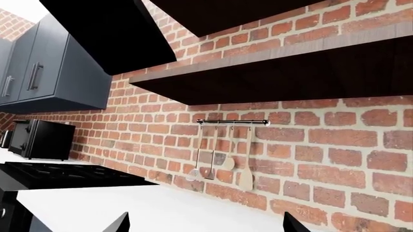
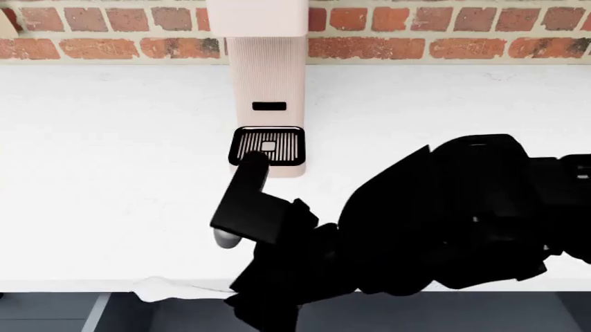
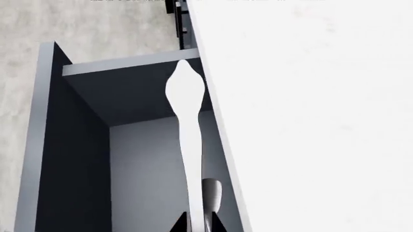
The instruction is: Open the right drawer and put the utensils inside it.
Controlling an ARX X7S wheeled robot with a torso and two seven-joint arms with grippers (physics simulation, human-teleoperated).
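Note:
The right drawer stands open below the white counter's front edge, its grey inside showing; in the head view it is the grey strip at the bottom. My right gripper is shut on a long pale utensil, whose flared end hangs over the open drawer. Whether it is the spoon or the spatula cannot be told. A rounded grey metal piece lies right beside it. In the head view the pale utensil pokes out past the counter edge under my right arm. My left gripper is open and holds nothing.
A pale appliance with a black grille stands at the back of the white counter, against the brick wall. The left wrist view shows a rail of hanging tools, dark shelves, a microwave and a stove.

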